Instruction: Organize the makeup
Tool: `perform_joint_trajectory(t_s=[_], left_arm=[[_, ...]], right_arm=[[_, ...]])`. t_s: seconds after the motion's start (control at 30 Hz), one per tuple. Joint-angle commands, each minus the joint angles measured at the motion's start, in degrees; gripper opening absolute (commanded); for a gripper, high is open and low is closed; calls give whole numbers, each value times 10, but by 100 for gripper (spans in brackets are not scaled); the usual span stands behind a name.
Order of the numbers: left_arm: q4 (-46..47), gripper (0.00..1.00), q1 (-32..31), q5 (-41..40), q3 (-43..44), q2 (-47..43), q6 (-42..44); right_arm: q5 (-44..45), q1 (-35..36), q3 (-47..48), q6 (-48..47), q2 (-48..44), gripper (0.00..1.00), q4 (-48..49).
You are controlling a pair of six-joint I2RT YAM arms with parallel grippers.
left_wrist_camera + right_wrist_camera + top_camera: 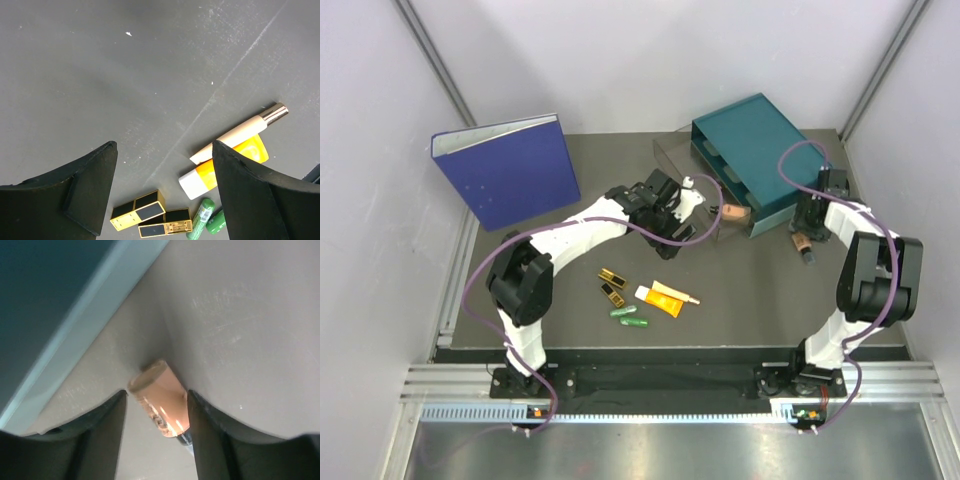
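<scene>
Between right jaws, beige bottle (159, 400), faint print, perhaps lettering.

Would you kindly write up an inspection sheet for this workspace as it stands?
Surface: dark table, lightly scuffed.
Job's things: gold-and-black cases, green capsules and orange tube loose near centre; one beige bottle lying inside the right tool; second beige bottle before the teal drawer box.
Clutter: blue binder rear left.
Organizer: teal drawer box rear right.
Grippers: left tool open, empty; right tool around the bottle, grip unclear.
Cables: purple cables along both arms, one looping over the box.
Surroundings: white walls; metal rail at near edge.
</scene>
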Motion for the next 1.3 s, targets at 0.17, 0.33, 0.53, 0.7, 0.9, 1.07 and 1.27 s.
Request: perform_joint_trajectory(t_s=[0.17, 0.33, 0.53, 0.7, 0.9, 1.07, 1.27], left_arm=[[3, 81, 1, 4, 21, 8, 4], [6, 82, 0, 4, 16, 7, 5], [5, 82, 1, 5, 9, 2, 12], [6, 82, 1, -3, 0, -4, 14], [8, 82, 0, -1, -2, -3, 6], [3, 82, 1, -3, -3, -5, 5], [0, 82, 1, -4, -6, -7, 4]], right_arm=[[-33, -3, -77, 4, -120, 59, -7], [-29, -3, -108, -1, -162, 61, 14], [-17, -3, -120, 29, -112, 57, 12], [-50, 1, -129, 30, -101, 51, 12], [-72, 10, -138, 21, -71, 38, 12], [-59, 14, -142, 24, -53, 36, 12], [-42, 16, -146, 33, -57, 0, 6]])
